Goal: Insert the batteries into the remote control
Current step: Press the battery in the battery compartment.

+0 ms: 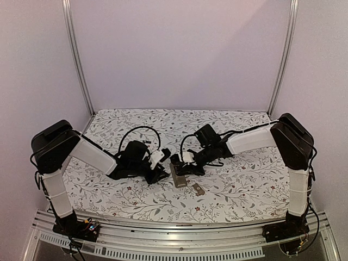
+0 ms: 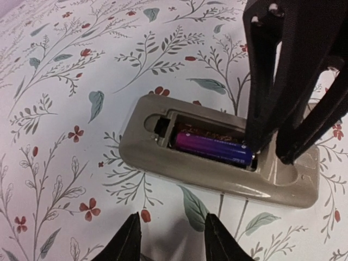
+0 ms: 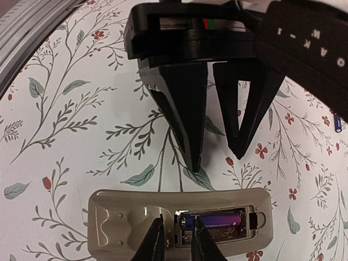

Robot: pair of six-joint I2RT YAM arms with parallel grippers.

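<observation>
White cloth (image 1: 244, 185) printed with grey-green leaves and small red flowers: covers the whole table.

Left arm (image 1: 87, 155), black joints with white sleeves: reaches in from the near left corner toward the table's middle.

Left gripper (image 2: 171, 220), two black tapered fingers: set moderately apart, nothing between them. It hangs just to the left of the remote, its tips off the casing.

Slim tan-grey plastic remote control (image 2: 217, 182): lies back-up on the cloth at mid-table, between the two grippers. Its cover is off and the dark battery recess is exposed.

Purple-wrapped cylindrical battery (image 2: 215, 148): lies lengthwise in the recess. The slot alongside it shows bare metal contacts.

Right gripper (image 3: 178, 223), two black tapered fingers: a narrow gap between them, with nothing seen clamped. The tips are down in the recess at one end of the seated battery, one finger touching it.

Small flat tan-grey cover piece (image 1: 198, 189): loose on the cloth, near and to the right of the remote, not touching it.

Tiny dark blue cylinder (image 3: 338, 122), seemingly a second battery: loose on the cloth, well apart from the remote.

Right arm (image 1: 255, 140), same make: reaches in from the near right corner.
</observation>
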